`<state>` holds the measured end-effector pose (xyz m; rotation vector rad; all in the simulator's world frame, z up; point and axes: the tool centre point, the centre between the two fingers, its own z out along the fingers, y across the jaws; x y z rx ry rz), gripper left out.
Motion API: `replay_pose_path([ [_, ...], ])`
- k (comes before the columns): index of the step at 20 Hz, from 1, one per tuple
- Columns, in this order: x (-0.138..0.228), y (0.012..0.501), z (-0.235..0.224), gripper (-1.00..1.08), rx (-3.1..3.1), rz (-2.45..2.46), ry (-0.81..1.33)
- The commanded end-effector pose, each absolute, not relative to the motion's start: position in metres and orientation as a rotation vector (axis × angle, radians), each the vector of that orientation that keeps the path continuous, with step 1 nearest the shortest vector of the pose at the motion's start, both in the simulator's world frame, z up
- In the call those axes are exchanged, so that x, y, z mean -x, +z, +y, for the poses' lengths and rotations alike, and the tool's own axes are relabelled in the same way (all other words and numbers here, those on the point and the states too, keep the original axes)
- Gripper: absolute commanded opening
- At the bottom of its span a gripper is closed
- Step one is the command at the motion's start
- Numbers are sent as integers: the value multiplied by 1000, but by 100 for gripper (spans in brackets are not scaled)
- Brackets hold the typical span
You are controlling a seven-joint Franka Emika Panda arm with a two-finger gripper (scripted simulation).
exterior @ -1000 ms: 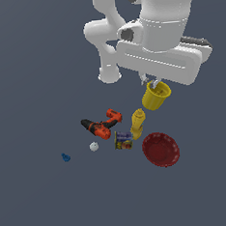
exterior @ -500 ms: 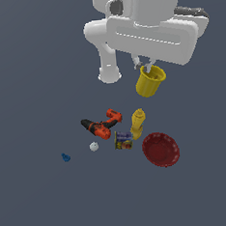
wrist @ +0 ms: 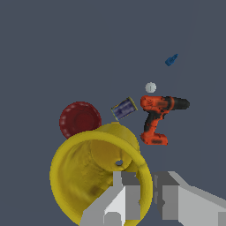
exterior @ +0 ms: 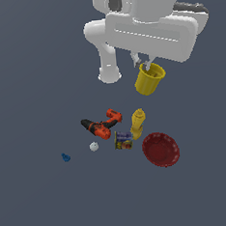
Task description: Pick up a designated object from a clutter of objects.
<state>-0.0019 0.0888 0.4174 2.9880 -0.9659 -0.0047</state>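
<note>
- The yellow cup [exterior: 149,79] hangs in the air, well above the floor and clear of the other objects; it is tilted, its open mouth turned up and toward the exterior view's right.
- In the wrist view the yellow cup [wrist: 99,174] fills the lower part of the picture, mouth toward the camera, so its inner wall and base are visible.
- The gripper [exterior: 143,64] is clamped on the yellow cup at its rim: in the wrist view one grey finger [wrist: 118,201] lies inside the mouth and the other [wrist: 174,198] outside the wall, with the rim pinched between them.
- The white arm [exterior: 148,22] rises above the cup and takes up the top of the exterior view.
- On the floor below, the yellow bottle [exterior: 137,123] stands nearest under the cup, beside the labelled can [exterior: 123,140], which lies on its side.
- The red bowl [exterior: 160,149] sits just to the exterior view's right of the can and bottle, open side up.
- The power drill [exterior: 102,125] lies on its side to the exterior view's left of the bottle, orange body with black parts.
- The small white ball [exterior: 93,146] rests near the drill, and the tiny blue piece [exterior: 65,157] lies farther off to the exterior view's left, apart from everything else.
</note>
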Motion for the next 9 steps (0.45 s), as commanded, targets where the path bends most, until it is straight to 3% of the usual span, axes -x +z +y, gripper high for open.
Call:
replay_pose_path([
  [1, 5, 426, 87, -100, -2989, -967, -1],
  [9, 15, 446, 80, -100, -2989, -967, -1],
])
